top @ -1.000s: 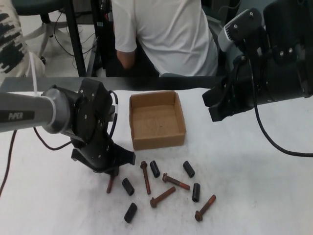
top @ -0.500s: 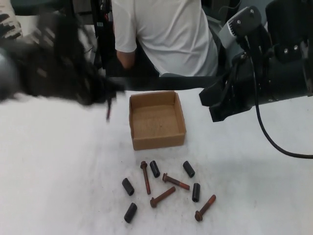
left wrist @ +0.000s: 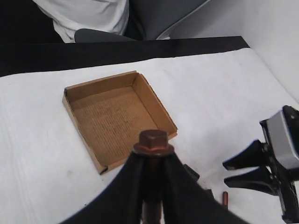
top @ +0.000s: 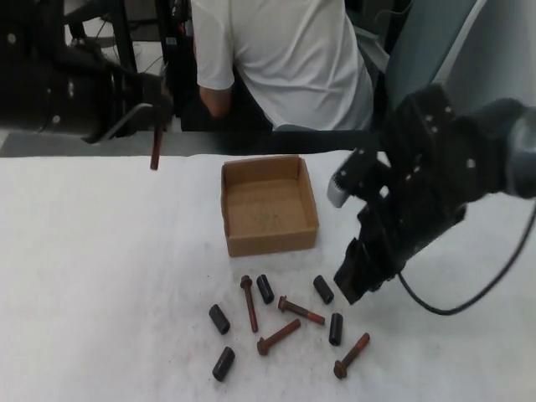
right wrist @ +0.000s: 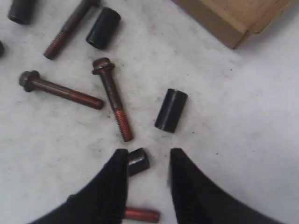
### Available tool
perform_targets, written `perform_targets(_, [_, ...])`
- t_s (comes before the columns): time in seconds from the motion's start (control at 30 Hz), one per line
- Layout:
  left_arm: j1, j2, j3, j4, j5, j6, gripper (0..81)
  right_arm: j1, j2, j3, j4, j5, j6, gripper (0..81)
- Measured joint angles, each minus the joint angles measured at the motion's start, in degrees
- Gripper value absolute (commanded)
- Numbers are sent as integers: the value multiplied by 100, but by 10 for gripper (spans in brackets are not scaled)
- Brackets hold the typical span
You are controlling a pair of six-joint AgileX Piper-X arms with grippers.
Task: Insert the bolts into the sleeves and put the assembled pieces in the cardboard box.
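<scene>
High view: the left gripper (left wrist: 153, 157) has lifted one bolt (top: 155, 153) off the bench.
It is clamped on the bolt, left of the cardboard box (top: 270, 244). The right gripper (right wrist: 148, 162) (fingers spread) has dropped over a sleeve (right wrist: 138, 161), so pairing looks next.

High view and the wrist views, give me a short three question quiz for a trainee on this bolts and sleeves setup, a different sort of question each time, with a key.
1. True or false: the brown cardboard box holds an assembled piece.
2. Pick one: what is the left gripper shut on? A, a black cable. B, a rusty hex-head bolt. C, nothing.
3. Count: how many short black cylindrical sleeves lie loose on the white bench?
Key: 1 false, the box is empty. 2 B. 3 five.
</scene>
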Motion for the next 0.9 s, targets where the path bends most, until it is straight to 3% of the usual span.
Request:
perform_targets(0.13, [0,0,0,232,11,197,3,0,332,-425,47,150,-75,312])
perform_targets(0.63, [0,0,0,409,-55,357,3,555,874,-811,704,387,-361,310])
perform_targets(0.9, [0,0,0,409,-72,359,3,508,915,-811,866,755,-462,312])
